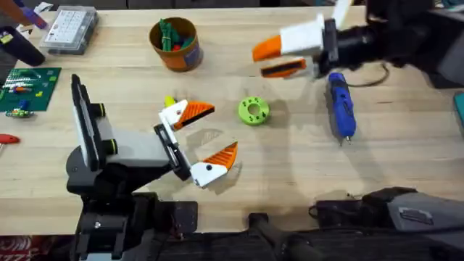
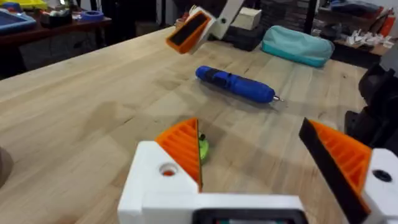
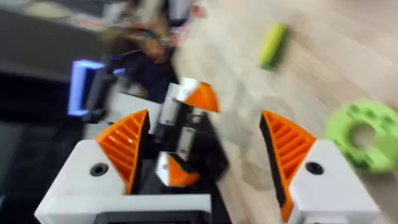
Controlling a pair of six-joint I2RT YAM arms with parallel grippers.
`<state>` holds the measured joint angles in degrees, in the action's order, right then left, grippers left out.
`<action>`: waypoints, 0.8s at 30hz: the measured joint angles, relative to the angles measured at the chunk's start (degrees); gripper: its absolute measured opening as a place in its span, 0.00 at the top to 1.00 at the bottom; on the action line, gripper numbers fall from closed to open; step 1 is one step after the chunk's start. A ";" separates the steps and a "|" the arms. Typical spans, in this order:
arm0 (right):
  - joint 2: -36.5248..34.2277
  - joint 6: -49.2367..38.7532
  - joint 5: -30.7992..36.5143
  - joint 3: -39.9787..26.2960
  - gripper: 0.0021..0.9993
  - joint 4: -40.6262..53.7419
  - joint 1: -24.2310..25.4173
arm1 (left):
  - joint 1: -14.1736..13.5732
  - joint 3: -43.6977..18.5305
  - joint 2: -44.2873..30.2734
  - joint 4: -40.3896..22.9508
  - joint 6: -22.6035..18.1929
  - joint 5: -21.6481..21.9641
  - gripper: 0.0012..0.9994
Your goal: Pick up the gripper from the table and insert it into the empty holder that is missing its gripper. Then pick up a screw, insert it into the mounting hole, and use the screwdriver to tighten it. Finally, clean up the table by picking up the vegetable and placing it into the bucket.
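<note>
My left gripper is open, and both of its white mounts carry an orange wedge. On the far side the gripper sits in the holder. That holder has an open round hole showing orange. My right gripper hangs open and empty at the far right, facing the left one. The blue screwdriver lies just beyond it on the table. The yellow-green vegetable lies beside the holder. The orange-brown bucket stands at the back. A screw stands in the green ring.
A green ring lies between the two grippers. A clear parts box and a green circuit board sit at the far left. A teal pouch lies at the table's right end.
</note>
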<state>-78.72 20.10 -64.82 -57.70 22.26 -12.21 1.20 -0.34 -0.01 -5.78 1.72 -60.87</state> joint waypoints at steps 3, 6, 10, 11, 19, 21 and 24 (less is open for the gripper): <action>4.68 -5.97 8.21 -0.24 0.00 11.03 0.41 | 0.01 0.00 0.00 0.00 0.00 -0.01 0.01; 9.34 -11.17 15.87 -1.46 0.00 20.20 0.39 | 0.00 0.00 0.00 0.00 0.00 0.00 0.01; 14.88 -16.86 26.41 -5.34 0.00 31.46 0.39 | -0.01 0.00 0.00 0.00 0.00 -0.01 0.01; 16.22 -17.97 29.15 -6.24 0.00 33.90 0.39 | -0.01 0.00 0.00 0.00 0.00 -0.01 0.01; 22.36 -23.45 39.81 -7.82 0.00 45.51 0.39 | 0.01 0.00 0.00 0.00 0.00 -0.03 0.01; 23.62 -24.80 41.02 -7.82 0.00 47.93 0.39 | 0.01 0.00 0.00 0.00 0.00 -0.01 0.01; 25.30 -26.41 43.60 -7.82 0.00 50.90 0.39 | -0.01 0.00 0.00 0.00 0.00 -0.01 0.01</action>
<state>-53.43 -6.31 -21.22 -65.52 73.16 -11.81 1.19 -0.34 -0.01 -5.78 1.72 -60.88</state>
